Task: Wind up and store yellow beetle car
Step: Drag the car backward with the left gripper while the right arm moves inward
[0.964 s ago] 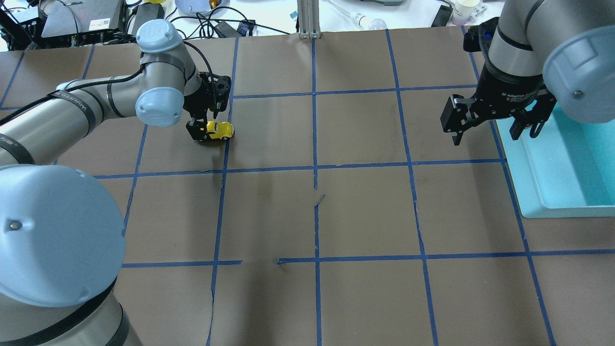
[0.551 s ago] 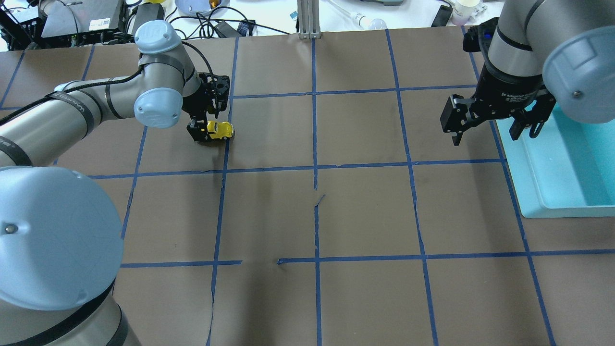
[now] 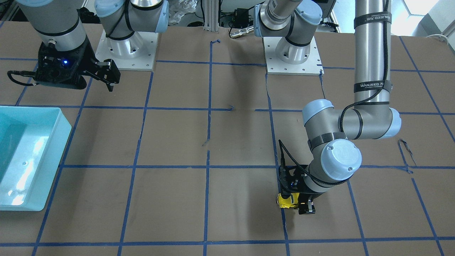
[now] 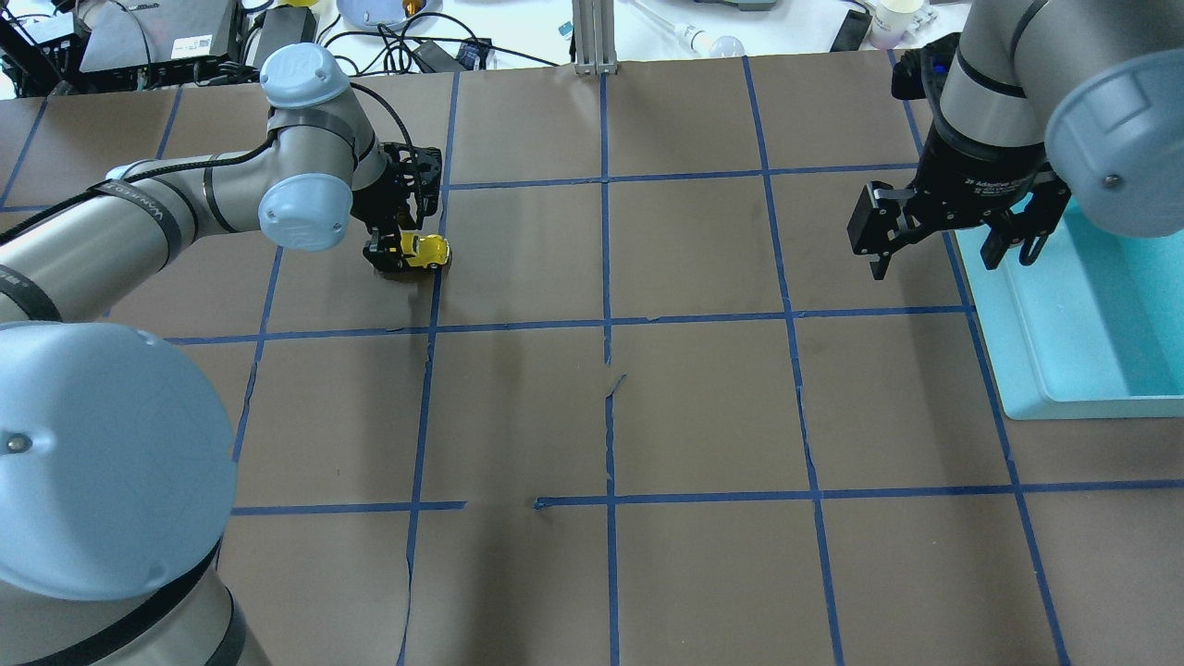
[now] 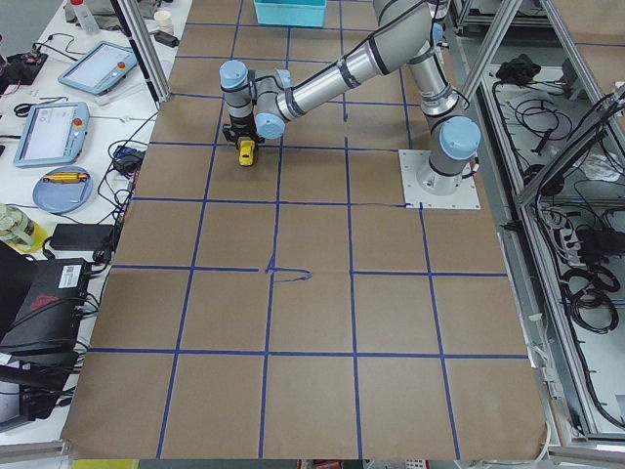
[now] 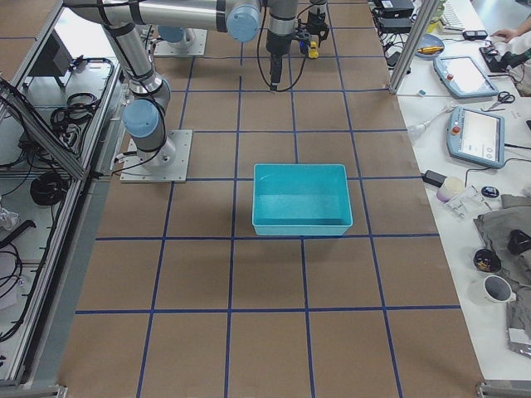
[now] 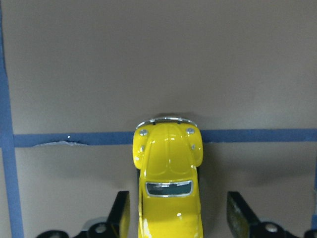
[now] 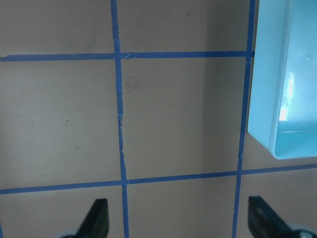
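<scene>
**Item: yellow beetle car** [image 4: 426, 250]. It stands on its wheels on the tabletop [image 4: 694, 407], in the far-left part of the overhead view. In the left wrist view its silver front bumper lies over a blue tape line [image 7: 257, 136].

**Left arm** [image 4: 139, 222]. It reaches far out over the tabletop with the forearm near level. The wrist is bent so that the left claw [image 4: 393, 250] points straight down at the car.
- Claw state: spread, with one of the fingers [image 7: 121, 213] on each side of the car's body.
- The wrist view shows a narrow strip of tabletop between each finger and the yellow paint.
- The overhead and front views hide those gaps behind the wrist and show only the car's nose sticking out.

**Right arm** [image 4: 999, 83]. The wrist is upright, and the right claw [image 4: 936, 264] hangs above the tabletop and points down.
- Claw state: spread wide, holding nothing.
- Its wrist view shows bare tabletop and tape lines between the two fingertips.

**Teal bin** [image 4: 1064, 370]. It sits at the right edge of the overhead view, just beside the right claw and well apart from the car. The exterior right view alone shows its full rectangle.
</scene>
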`<state>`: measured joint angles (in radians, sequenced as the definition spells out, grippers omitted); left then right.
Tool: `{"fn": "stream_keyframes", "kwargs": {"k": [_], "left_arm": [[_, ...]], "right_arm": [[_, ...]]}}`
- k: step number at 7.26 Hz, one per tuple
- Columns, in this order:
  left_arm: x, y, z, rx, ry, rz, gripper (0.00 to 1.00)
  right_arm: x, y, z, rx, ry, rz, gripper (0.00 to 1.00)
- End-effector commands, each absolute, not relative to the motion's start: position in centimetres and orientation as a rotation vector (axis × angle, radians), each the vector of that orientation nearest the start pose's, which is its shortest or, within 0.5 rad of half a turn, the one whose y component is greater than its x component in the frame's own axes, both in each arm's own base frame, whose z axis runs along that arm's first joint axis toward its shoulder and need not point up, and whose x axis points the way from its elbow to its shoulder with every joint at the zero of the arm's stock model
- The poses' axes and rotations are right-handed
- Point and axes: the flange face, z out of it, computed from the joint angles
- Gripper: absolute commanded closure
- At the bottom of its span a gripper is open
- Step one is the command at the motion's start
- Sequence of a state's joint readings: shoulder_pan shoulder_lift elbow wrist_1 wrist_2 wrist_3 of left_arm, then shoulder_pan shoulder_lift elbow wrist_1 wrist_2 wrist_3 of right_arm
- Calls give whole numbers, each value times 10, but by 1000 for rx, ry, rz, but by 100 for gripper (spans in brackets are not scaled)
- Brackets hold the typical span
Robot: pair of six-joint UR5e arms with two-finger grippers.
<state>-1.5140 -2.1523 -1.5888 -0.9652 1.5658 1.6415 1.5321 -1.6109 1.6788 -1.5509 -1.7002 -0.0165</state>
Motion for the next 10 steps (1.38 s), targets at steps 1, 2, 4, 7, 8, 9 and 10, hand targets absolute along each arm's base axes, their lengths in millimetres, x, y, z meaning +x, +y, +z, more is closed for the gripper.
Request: {"fn": "stream_keyframes", "kwargs": {"k": [1, 2, 4, 7, 8, 9, 10], "left_arm": [[-96, -665, 195, -2240, -2206, 3, 100], [-96, -666, 193, -2238, -2207, 2, 100], [-95, -667, 190, -2248, -2194, -3, 100], [-93, -668, 188, -2246, -2195, -8, 100], [-85, -669, 188, -2236, -2205, -8, 100], [-70, -671, 187, -2237, -2200, -8, 100], [-62, -670, 185, -2246, -2192, -13, 100]], "right_arm": [[103, -469, 454, 26, 3263, 146, 0], [103, -469, 453, 26, 3263, 151, 0], [103, -469, 453, 26, 3261, 151, 0], [104, -469, 454, 26, 3258, 148, 0], [104, -469, 453, 26, 3258, 150, 0], [104, -469, 453, 26, 3258, 148, 0], [103, -470, 454, 19, 3257, 146, 0]]}}
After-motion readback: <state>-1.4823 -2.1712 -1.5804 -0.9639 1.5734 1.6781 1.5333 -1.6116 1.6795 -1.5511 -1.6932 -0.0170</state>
